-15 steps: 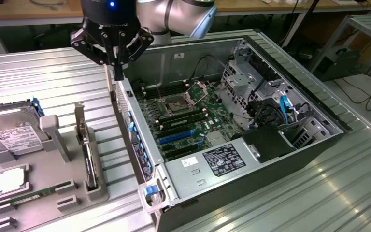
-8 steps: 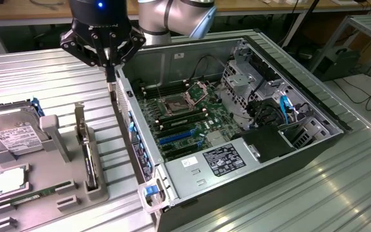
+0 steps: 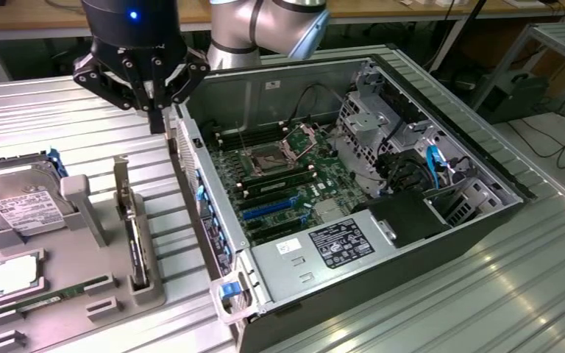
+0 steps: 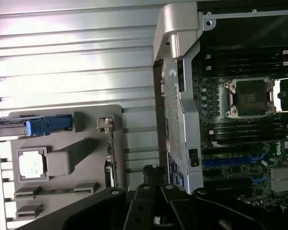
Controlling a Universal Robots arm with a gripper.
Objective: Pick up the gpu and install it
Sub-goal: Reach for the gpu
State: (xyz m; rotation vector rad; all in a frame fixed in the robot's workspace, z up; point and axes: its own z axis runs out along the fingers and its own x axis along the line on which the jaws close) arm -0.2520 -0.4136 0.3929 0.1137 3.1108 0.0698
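While the claw (image 3: 155, 118) hangs pressed together and empty above the worktop (image 3: 57, 118), the gpu (image 3: 136, 246) stands on edge in the grey holder (image 3: 71, 301), at the exterior view's left of the computer case (image 3: 410, 309) (claw and card well apart). Centre over its thin top edge, square to its faces.

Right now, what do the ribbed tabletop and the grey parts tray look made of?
The ribbed tabletop looks like bare metal, probably aluminium: silvery, with glare along its ridges. The grey parts tray looks like matte plastic: even grey, no shine, shaped into blocky posts and slots.
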